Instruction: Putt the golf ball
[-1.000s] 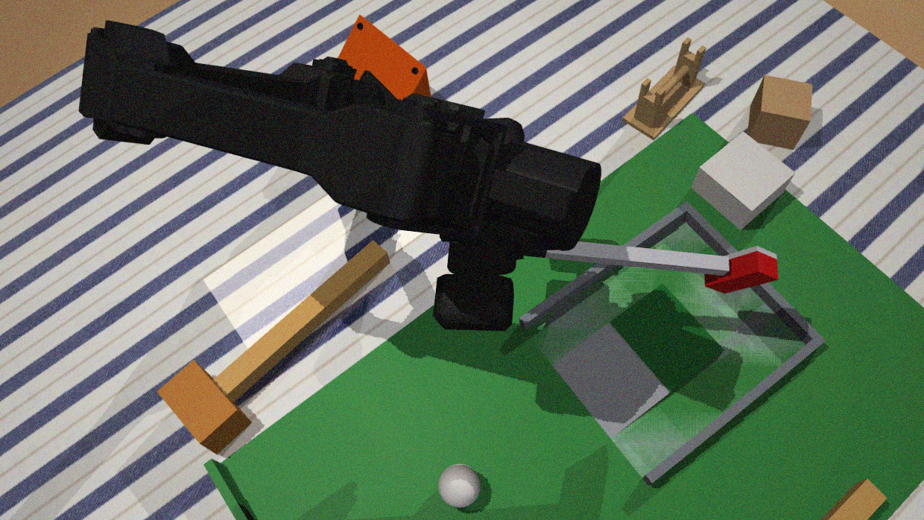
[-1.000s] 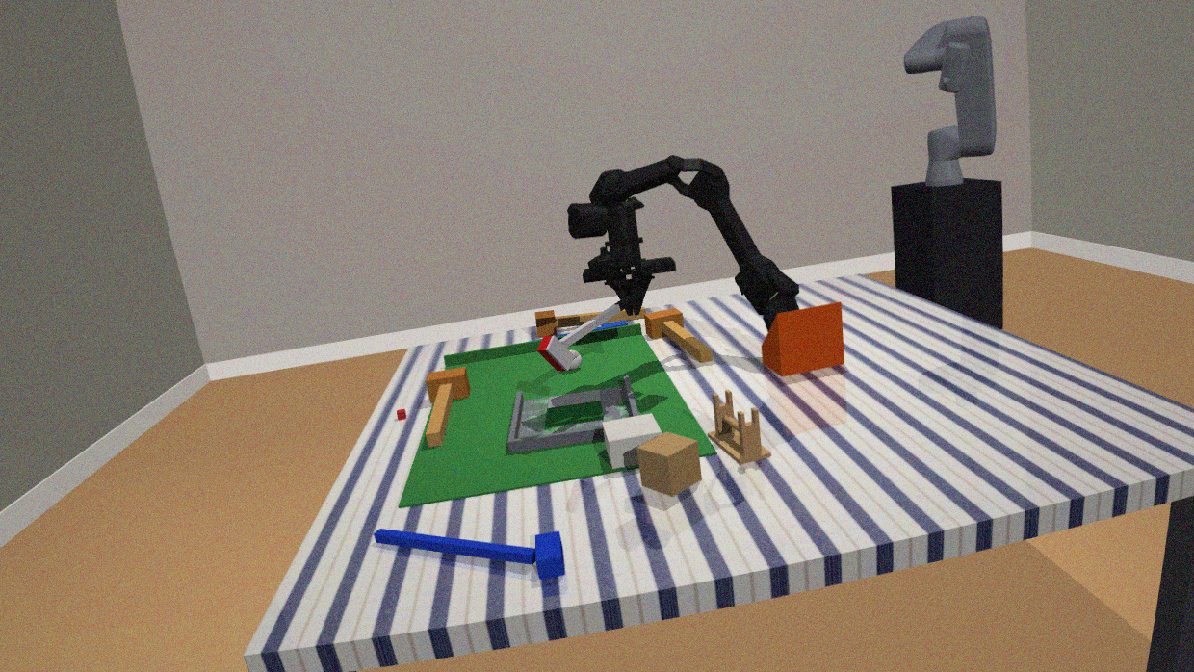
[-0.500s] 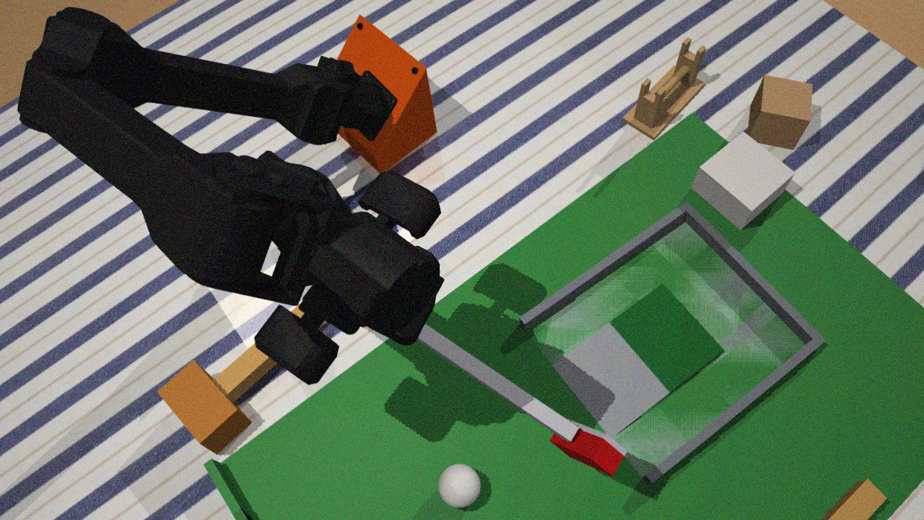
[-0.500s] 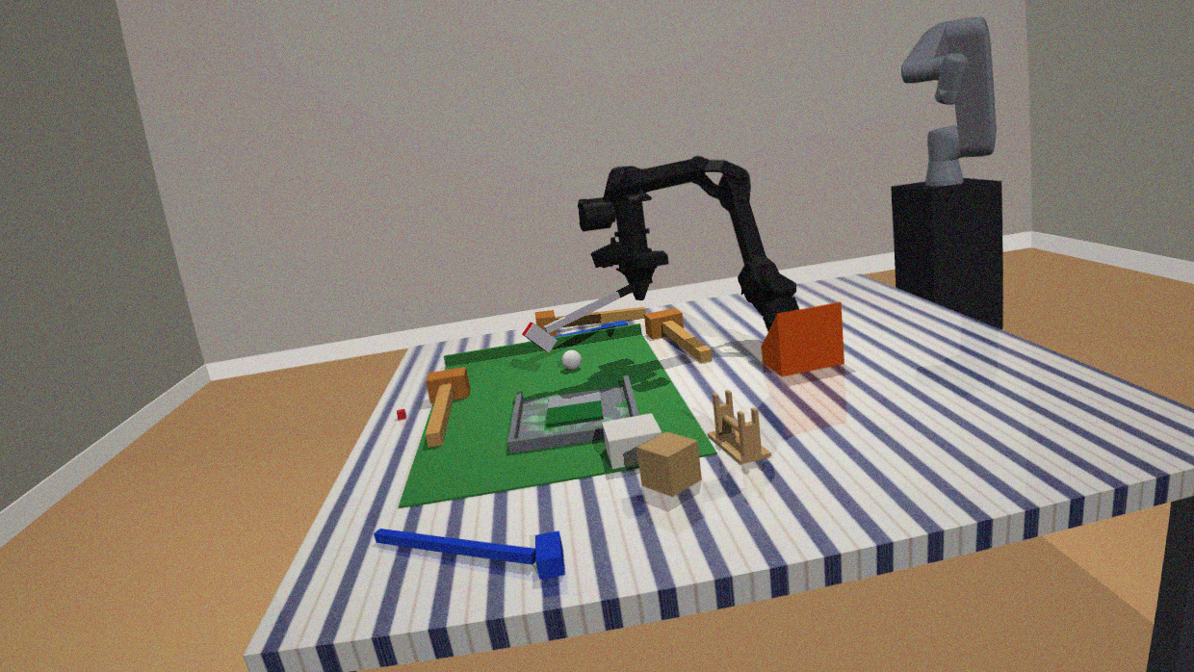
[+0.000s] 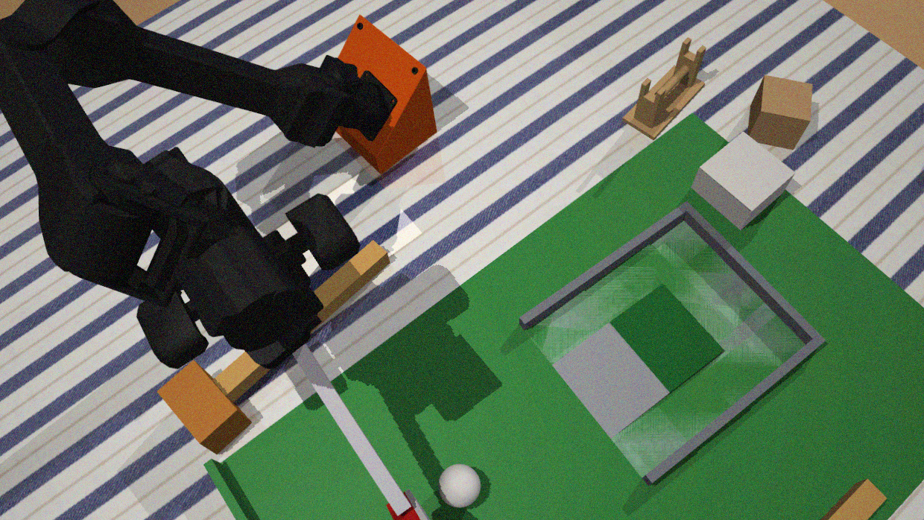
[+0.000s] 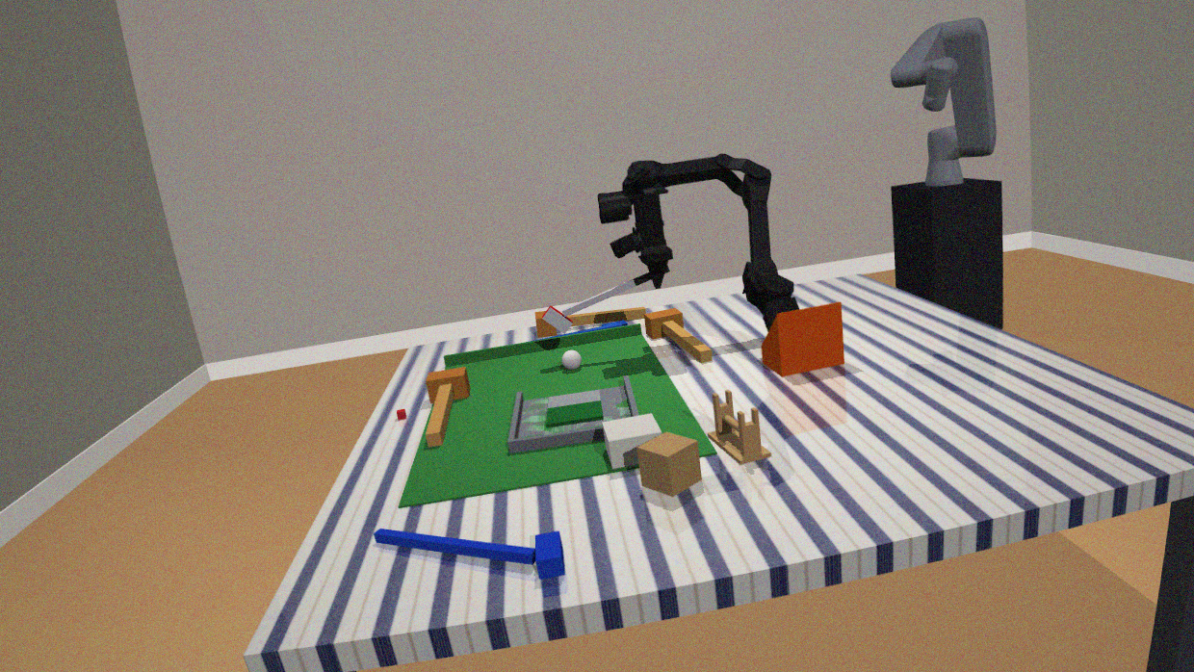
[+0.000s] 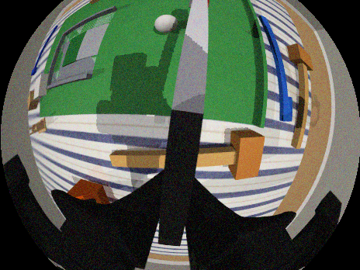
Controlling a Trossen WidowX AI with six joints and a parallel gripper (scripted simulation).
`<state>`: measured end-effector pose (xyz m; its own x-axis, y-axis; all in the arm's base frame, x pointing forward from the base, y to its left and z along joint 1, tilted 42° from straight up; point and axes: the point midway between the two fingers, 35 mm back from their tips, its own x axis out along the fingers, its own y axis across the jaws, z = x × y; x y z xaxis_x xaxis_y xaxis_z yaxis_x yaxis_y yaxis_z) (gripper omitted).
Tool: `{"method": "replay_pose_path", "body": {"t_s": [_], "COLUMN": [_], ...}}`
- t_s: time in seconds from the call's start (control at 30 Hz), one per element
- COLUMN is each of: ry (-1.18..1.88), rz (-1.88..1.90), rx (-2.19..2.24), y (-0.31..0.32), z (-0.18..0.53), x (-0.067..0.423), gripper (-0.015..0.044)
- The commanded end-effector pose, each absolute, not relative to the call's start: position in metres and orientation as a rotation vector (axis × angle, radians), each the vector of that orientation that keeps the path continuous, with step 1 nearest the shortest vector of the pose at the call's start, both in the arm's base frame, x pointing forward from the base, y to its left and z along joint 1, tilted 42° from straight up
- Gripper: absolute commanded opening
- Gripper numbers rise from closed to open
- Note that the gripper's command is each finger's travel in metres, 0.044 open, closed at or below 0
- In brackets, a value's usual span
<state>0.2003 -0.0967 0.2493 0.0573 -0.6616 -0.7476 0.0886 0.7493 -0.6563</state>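
My gripper is shut on the dark handle end of the red putter. Its grey shaft slants down over the green mat. The red head hangs just left of the white golf ball, a little apart from it. The raised green sits inside a grey walled frame, with the grey ramp on the side facing the ball.
A tan mallet lies under my wrist, and an orange wedge stands by the arm. A white cube, tan cube and small wooden rack stand beyond the frame. A blue putter lies near the table's front.
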Motion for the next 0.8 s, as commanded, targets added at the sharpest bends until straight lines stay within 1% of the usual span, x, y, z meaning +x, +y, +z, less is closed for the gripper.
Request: {"method": "replay_pose_path", "body": {"t_s": [0.0, 0.3, 0.77], "ry": [1.4, 1.398, 1.397], "rz": [-0.616, -0.618, -0.619], "rx": [-0.505, -0.506, -0.507], "y": [-0.1, -0.121, -0.134], "z": [0.247, 0.224, 0.211], "x": [0.2, 0.202, 0.203], "gripper": [0.0, 0.0, 0.0]}}
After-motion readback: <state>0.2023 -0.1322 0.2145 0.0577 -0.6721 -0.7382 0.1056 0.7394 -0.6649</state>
